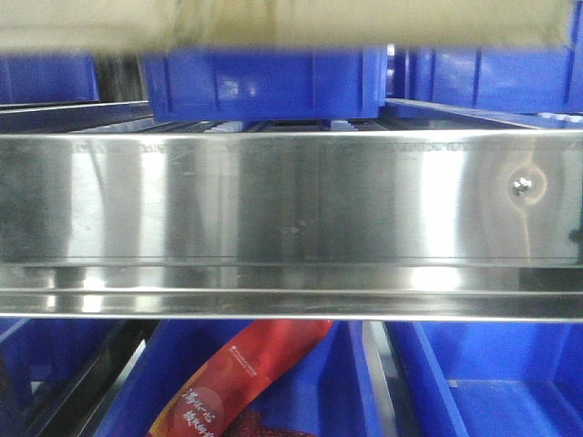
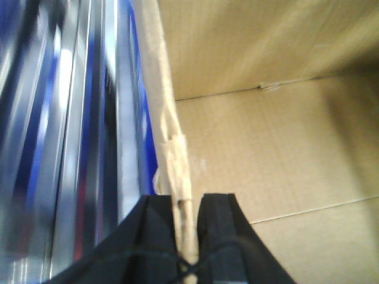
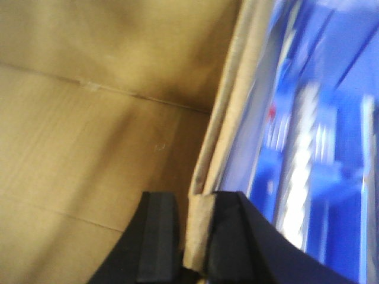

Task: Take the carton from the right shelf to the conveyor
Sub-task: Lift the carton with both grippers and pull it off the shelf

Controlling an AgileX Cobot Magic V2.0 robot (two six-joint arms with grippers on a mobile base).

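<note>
left gripper (image 2: 185, 236) / right gripper (image 3: 192, 236): each clamped on a wall of plain brown corrugated carton (image 2: 284, 148) | risk: you snag shiny steel shelf rail (image 1: 273, 200), thin wall slips out

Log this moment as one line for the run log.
left gripper: shut on carton wall | right gripper: shut on carton wall | carton: above shelf rail | conveyor: not in view

Blue bins (image 1: 264, 86) (one holds a red packet (image 1: 244, 375)).
</note>
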